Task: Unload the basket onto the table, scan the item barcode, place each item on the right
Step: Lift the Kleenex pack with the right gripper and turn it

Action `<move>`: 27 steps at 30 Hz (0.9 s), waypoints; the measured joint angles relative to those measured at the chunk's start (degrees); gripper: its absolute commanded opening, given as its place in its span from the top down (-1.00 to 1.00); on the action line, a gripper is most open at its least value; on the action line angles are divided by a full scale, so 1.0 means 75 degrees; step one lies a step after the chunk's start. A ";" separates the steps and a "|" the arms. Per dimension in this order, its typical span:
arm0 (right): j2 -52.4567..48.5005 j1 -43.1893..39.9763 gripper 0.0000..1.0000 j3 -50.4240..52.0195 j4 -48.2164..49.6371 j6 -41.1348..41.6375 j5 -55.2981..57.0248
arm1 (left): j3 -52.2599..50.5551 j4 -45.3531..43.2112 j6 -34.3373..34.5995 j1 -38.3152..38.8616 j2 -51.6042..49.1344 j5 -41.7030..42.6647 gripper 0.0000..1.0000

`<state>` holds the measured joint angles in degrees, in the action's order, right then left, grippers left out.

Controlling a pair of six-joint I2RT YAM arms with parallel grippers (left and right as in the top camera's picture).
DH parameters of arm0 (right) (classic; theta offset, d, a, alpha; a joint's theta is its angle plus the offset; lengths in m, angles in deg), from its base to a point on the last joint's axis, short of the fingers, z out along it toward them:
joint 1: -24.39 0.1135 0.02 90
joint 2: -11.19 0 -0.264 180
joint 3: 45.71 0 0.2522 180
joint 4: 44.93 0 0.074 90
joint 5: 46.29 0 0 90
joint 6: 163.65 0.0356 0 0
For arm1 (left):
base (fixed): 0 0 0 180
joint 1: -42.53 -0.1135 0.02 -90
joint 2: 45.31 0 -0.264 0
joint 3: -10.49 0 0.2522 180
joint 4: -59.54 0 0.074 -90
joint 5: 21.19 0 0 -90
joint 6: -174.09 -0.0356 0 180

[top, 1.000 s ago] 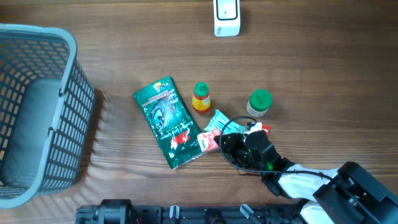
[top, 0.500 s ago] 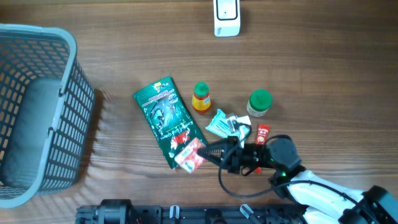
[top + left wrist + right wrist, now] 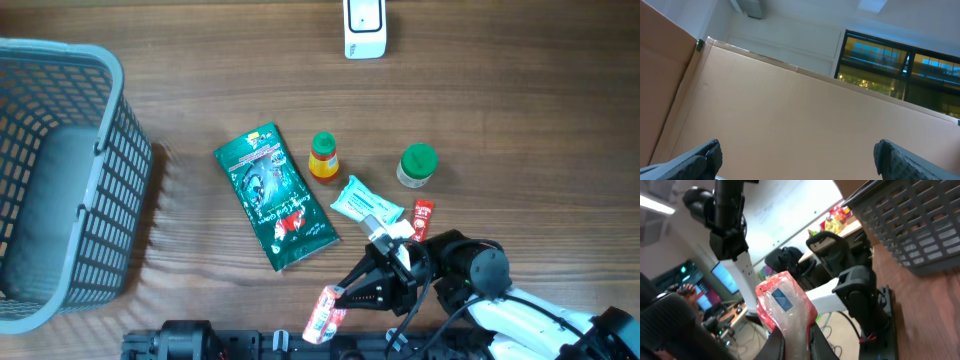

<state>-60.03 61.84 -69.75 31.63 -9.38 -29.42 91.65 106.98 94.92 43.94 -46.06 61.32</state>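
Red packet [image 3: 322,315] is gripped by R pincer [image 3: 345,298], jaws clenched on its lower end. On wrist cam it's seen upright betw. the fingers [image 3: 775,347]. Packet is held up at front edge of table [image 3: 520,110], well apart from scanner [image 3: 364,27] at far side. L pincer [image 3: 800,162] is spread wide, nothing in it. Green pouch [image 3: 275,195], orange bottle [image 3: 323,156], green-lid jar [image 3: 417,165] and white-teal packet [image 3: 365,205] are seen mid-table, basket [image 3: 60,180] at L.
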 measured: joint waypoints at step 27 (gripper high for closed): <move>0.0041 -0.1437 0.91 -0.0364 -0.0618 -0.0137 -0.0391 | -0.2081 0.4593 0.0979 0.0000 0.0026 0.0000 -1.00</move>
<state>-59.72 51.07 -72.49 27.00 -10.40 -32.34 76.04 141.42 102.26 43.94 -45.87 61.32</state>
